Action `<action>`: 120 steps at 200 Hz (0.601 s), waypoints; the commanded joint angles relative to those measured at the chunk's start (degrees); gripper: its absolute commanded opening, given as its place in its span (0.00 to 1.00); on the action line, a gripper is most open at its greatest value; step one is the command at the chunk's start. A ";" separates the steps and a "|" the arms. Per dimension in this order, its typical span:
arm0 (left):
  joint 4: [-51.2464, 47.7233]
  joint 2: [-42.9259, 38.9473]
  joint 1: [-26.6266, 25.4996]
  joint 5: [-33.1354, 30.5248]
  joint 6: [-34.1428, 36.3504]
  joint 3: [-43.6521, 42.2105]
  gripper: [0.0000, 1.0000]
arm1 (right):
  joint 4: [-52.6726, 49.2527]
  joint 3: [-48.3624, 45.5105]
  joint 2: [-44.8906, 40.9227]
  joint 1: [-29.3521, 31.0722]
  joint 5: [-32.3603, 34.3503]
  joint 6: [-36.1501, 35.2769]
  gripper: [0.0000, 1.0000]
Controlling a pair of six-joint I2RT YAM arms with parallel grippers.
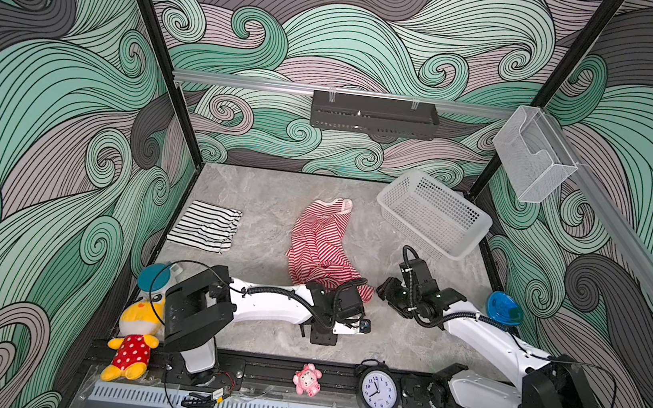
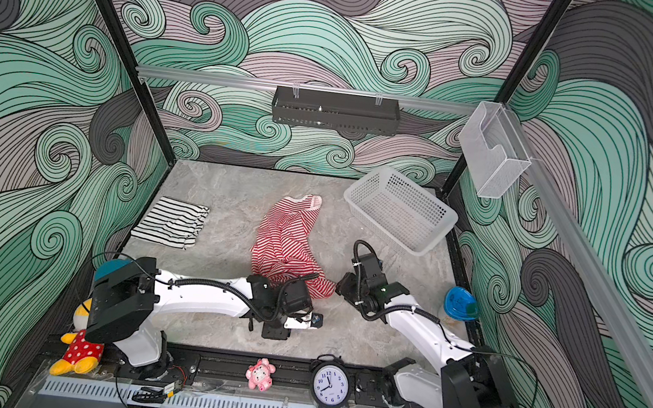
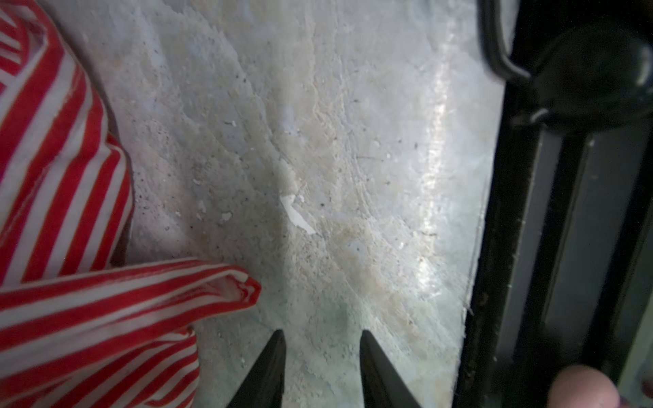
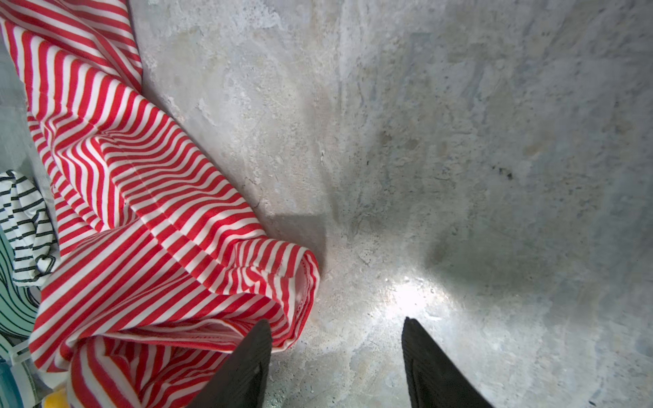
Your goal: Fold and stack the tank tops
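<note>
The black-and-white tank top (image 1: 205,225) lies folded into a neat rectangle at the far left of the table (image 1: 266,206), so about half of the folding looks done. The red-and-white tank top (image 1: 318,244) is not yet folded. It lies in a crumpled, twisted heap in the middle of the table, with its neckline toward the far side and its hem toward the near side, well apart from the folded one. Both top views show this layout.

The left gripper (image 3: 321,335) hangs low by the near hem of the red-and-white tank top. Its jaws stand a narrow way apart with only bare table between them, and a rolled corner of cloth lies just beside it, not held. The right gripper (image 4: 337,323) is at the near right corner of the same top, with its jaws wider apart. One jaw overlaps the hem edge, but nothing is pinched.

As I judge it, what is left is to catch the hem corners, spread the red-and-white top flat, fold it, and set it on the black-and-white one. The stack is not begun.
</note>
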 commanded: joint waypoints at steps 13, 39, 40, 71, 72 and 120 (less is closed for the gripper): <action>2.51 3.31 -0.13 -2.30 -2.12 3.47 0.38 | 0.60 -0.99 -1.82 -0.29 0.11 1.77 0.60; 2.65 5.52 0.10 -6.24 -4.05 4.49 0.38 | 0.40 -0.95 -2.52 -0.28 0.39 1.53 0.59; 2.57 5.56 0.12 -6.28 -4.10 4.56 0.38 | 0.40 -0.94 -2.52 -0.33 0.40 1.55 0.59; -0.25 3.81 0.47 -4.48 -4.08 4.49 0.38 | 0.30 -0.62 -2.52 -0.35 1.89 1.57 0.59; -0.42 3.70 0.48 -4.26 -4.03 4.48 0.38 | 0.35 -0.56 -2.51 -0.36 1.94 1.57 0.59; -4.35 -3.64 0.44 0.85 -2.99 1.70 0.38 | 2.87 1.04 0.80 -0.47 1.53 1.60 0.60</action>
